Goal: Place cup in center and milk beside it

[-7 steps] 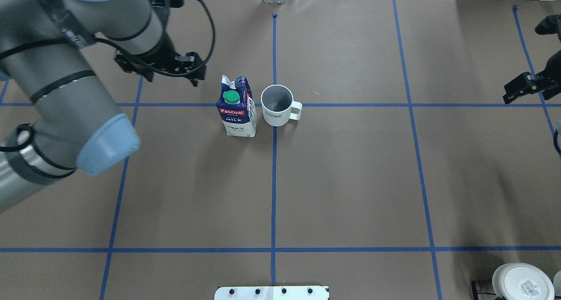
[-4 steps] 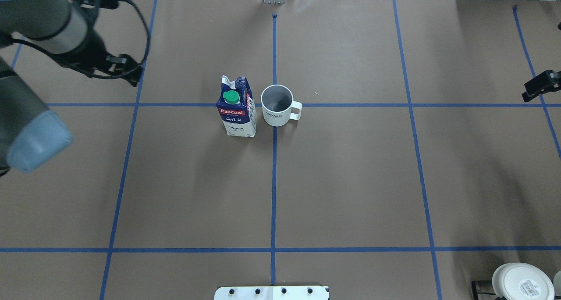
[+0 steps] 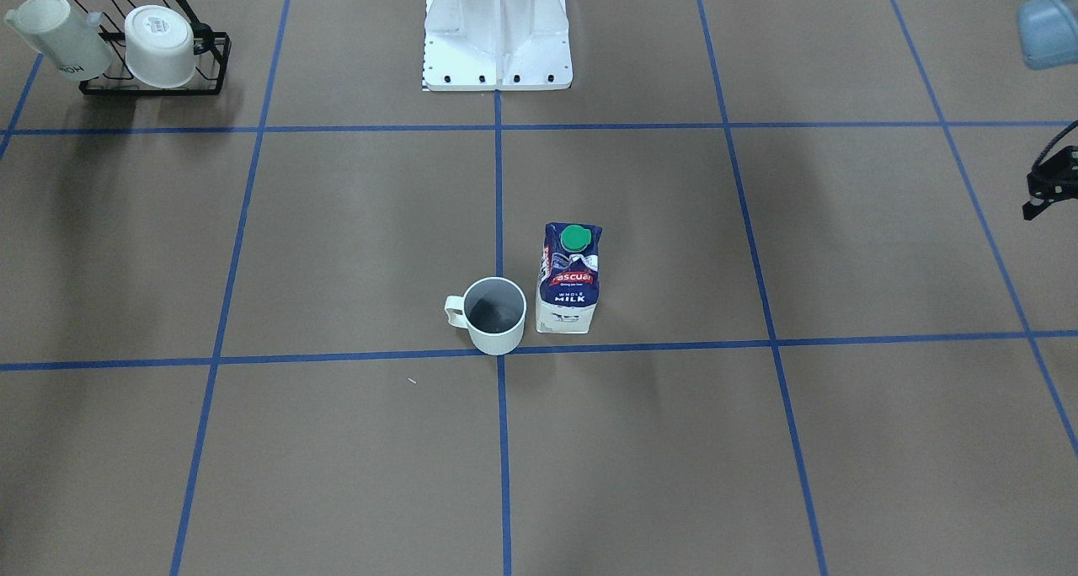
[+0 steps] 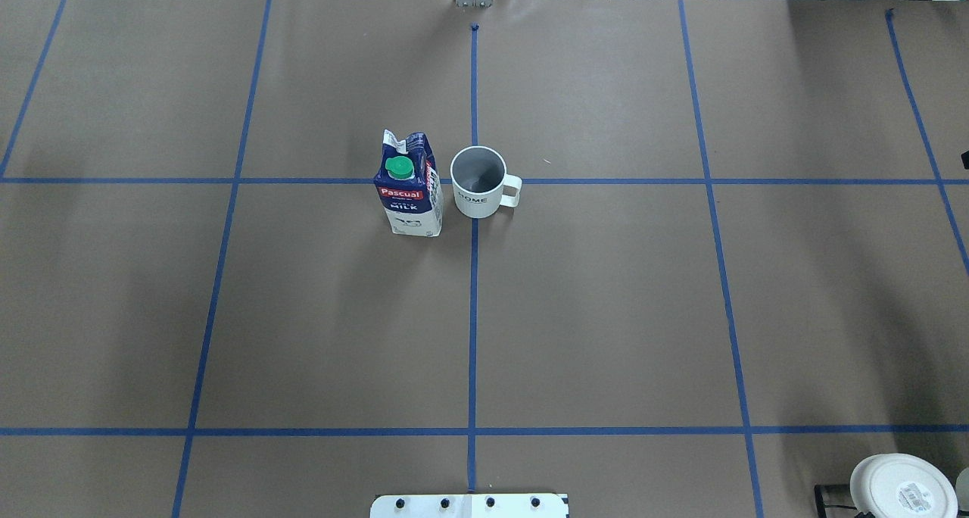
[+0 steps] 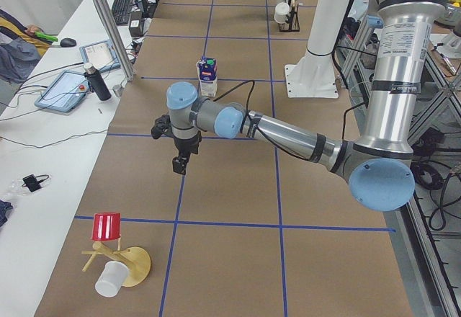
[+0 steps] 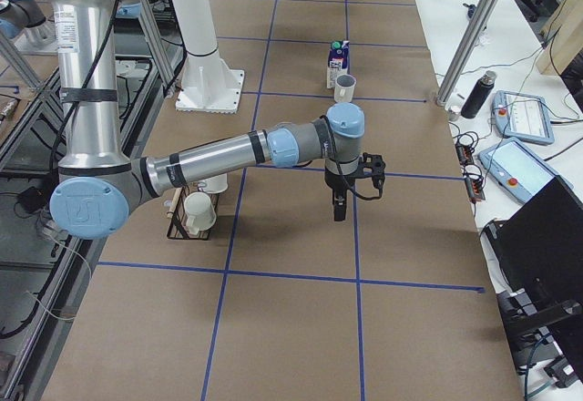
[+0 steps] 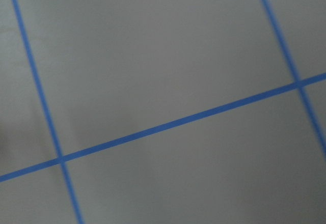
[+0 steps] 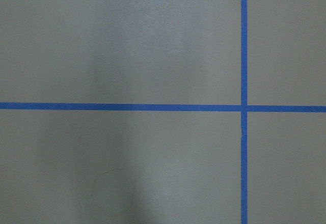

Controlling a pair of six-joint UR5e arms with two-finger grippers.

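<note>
The cup (image 4: 479, 181), a short white mug with a dark grey inside, stands on the crossing of the blue centre lines, handle to the right. It also shows in the front view (image 3: 495, 315) and the right side view (image 6: 345, 87). The milk (image 4: 409, 196), a blue and white carton with a green cap, stands upright right beside it, a small gap apart (image 3: 569, 281) (image 5: 207, 77). My left gripper (image 5: 180, 164) hangs above the table's left end, far from both. My right gripper (image 6: 339, 208) hangs above the right end. I cannot tell whether either is open or shut. Both wrist views show only paper and tape.
A black rack (image 3: 152, 83) with two white mugs stands by the robot's right side (image 6: 196, 214). A white cup (image 4: 901, 488) shows at the near right corner. A red cup (image 5: 106, 227), a white cup (image 5: 109, 281) and a wooden stand (image 5: 133, 263) lie at the left end.
Both arms have drawn outward and left the overhead view, the left one to the left, the right one to the right. The cup and the milk have not moved.
</note>
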